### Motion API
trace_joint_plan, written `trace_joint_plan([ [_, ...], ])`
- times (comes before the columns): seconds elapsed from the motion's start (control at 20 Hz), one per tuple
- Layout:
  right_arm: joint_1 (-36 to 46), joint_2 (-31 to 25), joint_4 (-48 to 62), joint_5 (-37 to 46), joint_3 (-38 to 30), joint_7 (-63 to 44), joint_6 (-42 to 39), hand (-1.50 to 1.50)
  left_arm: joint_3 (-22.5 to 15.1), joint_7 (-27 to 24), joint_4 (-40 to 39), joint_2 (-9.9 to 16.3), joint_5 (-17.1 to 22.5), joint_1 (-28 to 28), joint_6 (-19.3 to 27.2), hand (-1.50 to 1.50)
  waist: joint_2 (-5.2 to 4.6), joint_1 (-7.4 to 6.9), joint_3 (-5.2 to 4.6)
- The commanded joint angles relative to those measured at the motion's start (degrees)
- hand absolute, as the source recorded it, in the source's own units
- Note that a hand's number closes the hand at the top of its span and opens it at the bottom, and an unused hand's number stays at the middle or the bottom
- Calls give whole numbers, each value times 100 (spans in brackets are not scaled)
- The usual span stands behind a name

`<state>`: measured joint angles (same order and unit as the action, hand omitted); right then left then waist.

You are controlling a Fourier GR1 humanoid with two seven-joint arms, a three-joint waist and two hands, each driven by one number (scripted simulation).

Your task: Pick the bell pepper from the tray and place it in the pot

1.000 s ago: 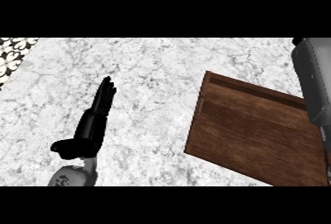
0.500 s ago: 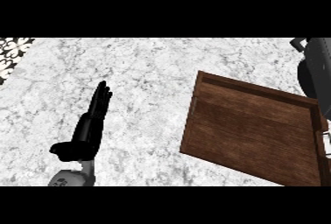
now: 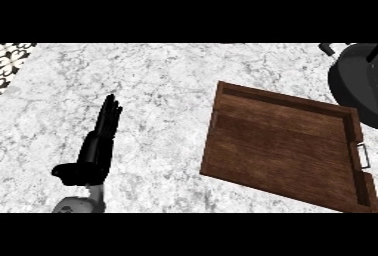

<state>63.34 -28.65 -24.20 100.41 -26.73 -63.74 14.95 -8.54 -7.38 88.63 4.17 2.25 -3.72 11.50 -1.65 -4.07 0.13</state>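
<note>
The wooden tray [image 3: 284, 150] lies on the white marbled desk [image 3: 162, 80] at the right of the head view, turned at a slant, with raised rims and a small metal handle [image 3: 364, 155] on its right side. The part of the tray floor that shows carries nothing; its lower right corner is cut off by the frame edge.

The dark pot [image 3: 358, 80] stands at the upper right, just beyond the tray's far right corner, and is largely cut off by the frame. Its inside cannot be made out, so its contents cannot be told.

No brand, label or writing can be read on any item. A patterned black-and-white surface [image 3: 11, 57] shows at the upper left corner.

The left robot hand [image 3: 96, 145] shows at lower left over bare desk, well apart from the tray, fingers straight and held together pointing up the view, thumb out to the side, holding nothing. The right robot hand does not appear.

The bell pepper cannot be located: it shows neither on the visible tray floor nor elsewhere on the desk, so its position relative to the left robot hand cannot be told.
</note>
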Motion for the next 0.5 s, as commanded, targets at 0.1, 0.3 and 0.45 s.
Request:
trace_joint_plan([
  [0.1,-307,-88,282,-417,-579,-290,893,150,326,25,-52,236,198,-109,-183,0,28,103,3],
  [0.3,-679,-116,587,-742,-926,96,1148,150,151,-100,-42,55,101,178,-90,0,37,109,4],
  [0.45,-940,-281,761,-907,-1183,194,1221,150,162,150,115,32,71,-143,-7,0,23,122,13],
])
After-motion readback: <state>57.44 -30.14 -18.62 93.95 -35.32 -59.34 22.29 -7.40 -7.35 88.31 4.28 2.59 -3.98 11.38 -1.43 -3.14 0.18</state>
